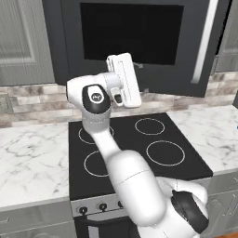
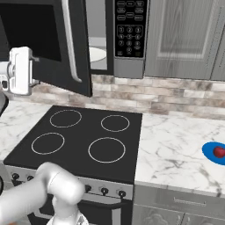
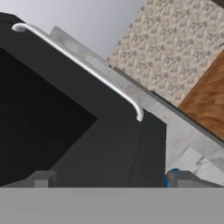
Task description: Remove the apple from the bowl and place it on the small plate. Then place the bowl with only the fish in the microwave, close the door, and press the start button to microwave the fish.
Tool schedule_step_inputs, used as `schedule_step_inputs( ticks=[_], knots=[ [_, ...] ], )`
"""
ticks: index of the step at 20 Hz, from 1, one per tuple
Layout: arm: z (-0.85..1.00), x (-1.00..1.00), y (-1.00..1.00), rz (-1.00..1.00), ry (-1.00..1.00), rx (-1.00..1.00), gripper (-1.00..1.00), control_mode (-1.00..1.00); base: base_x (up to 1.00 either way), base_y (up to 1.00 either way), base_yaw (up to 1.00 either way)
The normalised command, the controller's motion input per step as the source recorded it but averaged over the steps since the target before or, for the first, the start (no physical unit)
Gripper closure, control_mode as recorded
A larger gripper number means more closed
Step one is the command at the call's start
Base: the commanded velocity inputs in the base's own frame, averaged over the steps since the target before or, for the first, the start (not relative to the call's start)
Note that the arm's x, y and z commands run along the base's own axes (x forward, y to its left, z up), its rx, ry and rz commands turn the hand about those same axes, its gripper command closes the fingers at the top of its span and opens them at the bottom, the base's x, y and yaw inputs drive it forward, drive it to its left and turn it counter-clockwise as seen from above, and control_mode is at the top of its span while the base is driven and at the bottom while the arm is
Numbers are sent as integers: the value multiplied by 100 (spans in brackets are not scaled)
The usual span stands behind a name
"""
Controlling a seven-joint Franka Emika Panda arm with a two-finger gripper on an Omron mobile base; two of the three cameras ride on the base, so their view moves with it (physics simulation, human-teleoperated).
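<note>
**Microwave door partly open; gripper raised at door face**

The door (image 1: 135,42) of the microwave (image 2: 118,39) stands swung out, not shut; its silver bar handle (image 2: 72,44) runs down the free edge. In the right base view the cavity behind it shows a white turntable plate (image 2: 97,54). The bowl and the fish cannot be made out inside from these angles.

The gripper (image 3: 109,180) is held up against the dark window of the door, above the stove (image 1: 139,144). In the hand view its two finger tips (image 3: 41,179) stand well apart with nothing between them: jaws open, holding nothing.

The apple (image 2: 218,152) rests on the small plate (image 2: 211,154), on the marble counter (image 2: 176,145) to the right of the stove.

Writing: the black keypad panel (image 2: 130,28) carries rows of buttons with light marks, too small to read. No brand legible.
</note>
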Motion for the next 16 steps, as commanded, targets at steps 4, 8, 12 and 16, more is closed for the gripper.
schedule_step_inputs(
  ticks=[4, 8, 12, 16],
  knots=[
    [0, 63, -36, 39, 0, 17, -100, -100, 0, 0, 0],
    [0, 62, -14, 43, 0, 13, -100, -100, 0, 0, 0],
    [-2, 70, -5, 46, 0, 13, -100, -100, 0, 0, 0],
    [-5, 70, -7, 48, 0, 14, -100, -100, 0, 0, 0]
  ],
)
